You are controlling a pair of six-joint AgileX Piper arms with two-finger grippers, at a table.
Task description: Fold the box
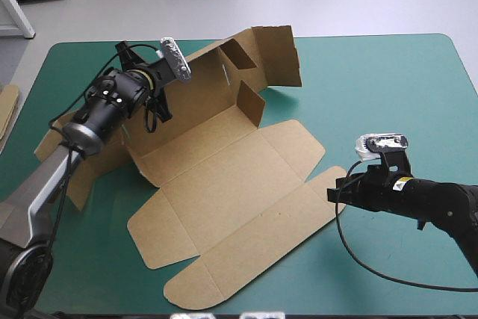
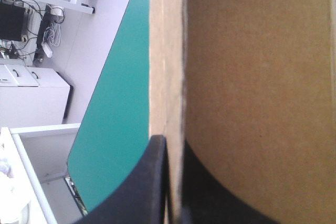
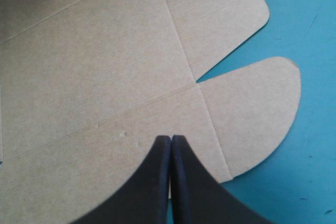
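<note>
Left gripper [image 2: 173,142]: all but closed on the box [image 1: 224,184]. Its wrist view shows one black finger on each face of a board edge, with the sheet pinched between them. In the high view the grip sits on the long far-left panel, near that panel's left end.

Right gripper [image 3: 170,139]: fingers pressed together in a pointed arch, nothing between them. The tips are over the right strip of the board, just beside the crease that leads to the rounded flap [image 3: 257,114]. They do not touch the board but hang clear above it.

Box position: mid-table [image 1: 388,72], opened out. The middle and near panels lie flat on the teal-green cover. The far-left panel is lifted off the cover, and its end flaps [image 1: 272,57] stand up at the far end. Spare board [image 1: 7,110] shows at the table's left edge, well apart from the work.

Step in hand (judgement): raising the first long wall along its crease. Task is early, as most of the sheet is unfolded and no flap is tucked.

Next move (judgement):
- Left arm brings the held wall fully upright on the crease.
- Right gripper needs to press down on the flat base so the sheet does not slide or lift with the wall.
- After that, the end flaps need turning inward.

Risk: board is light and stiff, so the whole sheet may pivot rather than bend.
</note>
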